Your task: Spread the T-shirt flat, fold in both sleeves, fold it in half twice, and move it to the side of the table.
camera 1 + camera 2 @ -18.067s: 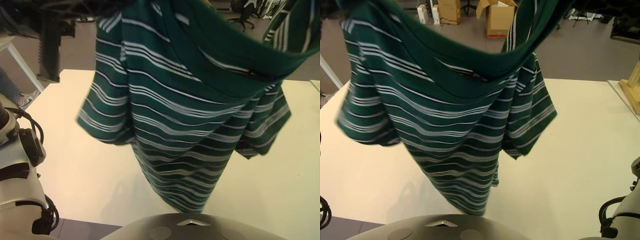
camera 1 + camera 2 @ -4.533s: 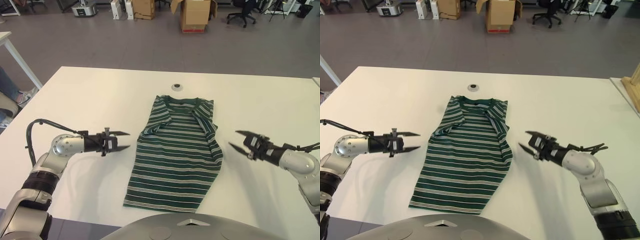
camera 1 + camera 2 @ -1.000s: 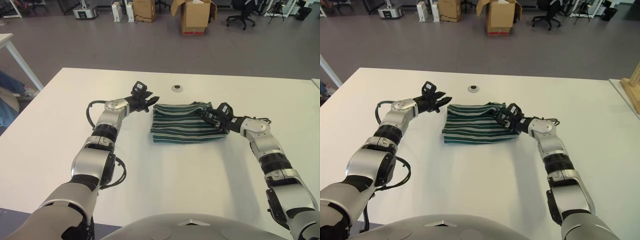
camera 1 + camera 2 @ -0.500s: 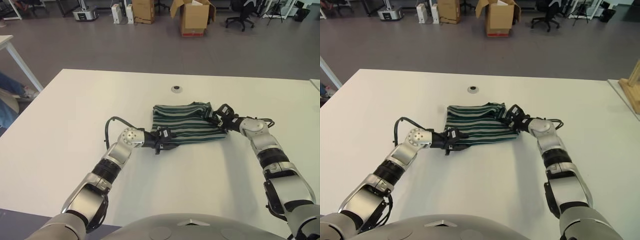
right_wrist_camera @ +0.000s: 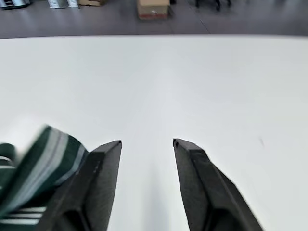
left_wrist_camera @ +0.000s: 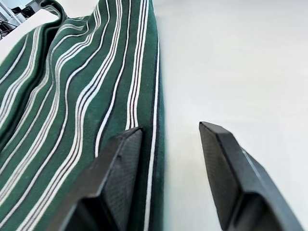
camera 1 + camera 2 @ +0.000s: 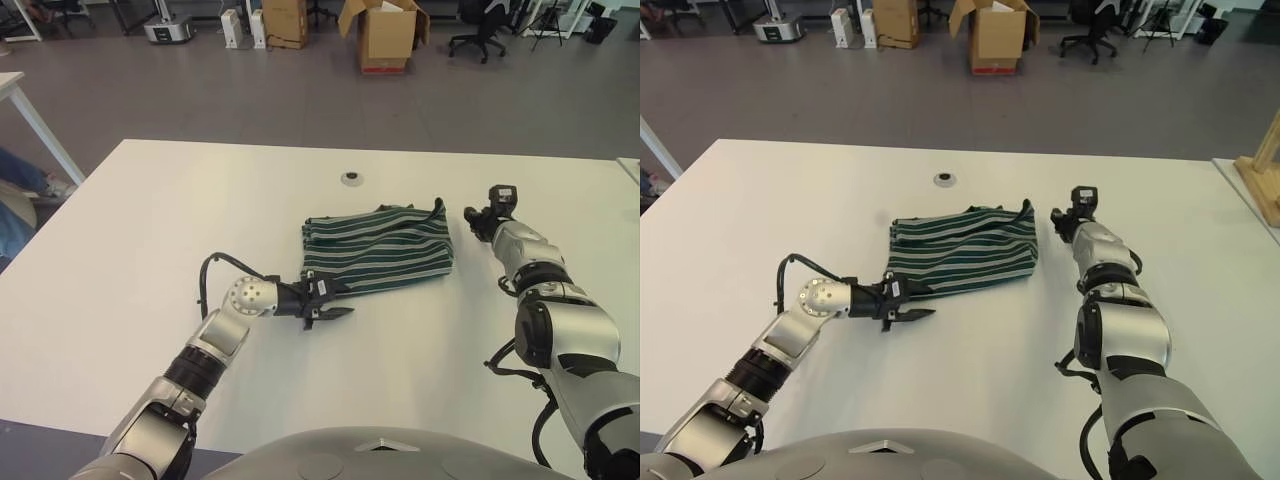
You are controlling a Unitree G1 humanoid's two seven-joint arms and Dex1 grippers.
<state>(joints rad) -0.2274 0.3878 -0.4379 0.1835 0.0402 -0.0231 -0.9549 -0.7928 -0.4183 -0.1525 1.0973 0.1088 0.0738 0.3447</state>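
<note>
Hovering my left gripper (image 7: pixel 340 300), fingers spread, at the lower-left corner of the folded shirt (image 7: pixel 378 250) mid-frame, I have my right gripper (image 7: pixel 470 217), likewise released, just beside its upper-right corner.

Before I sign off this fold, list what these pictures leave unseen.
Sleeves of the green, white-striped fabric T-shirt: eye views, covered by its top layer.
T-shirt in right wrist view: blurred, cut off by the edge, partly behind the right gripper.
Small dark round thing on the white table: eye views, too small to identify.
Hem at the left gripper: left wrist view, a finger covers part.
</note>
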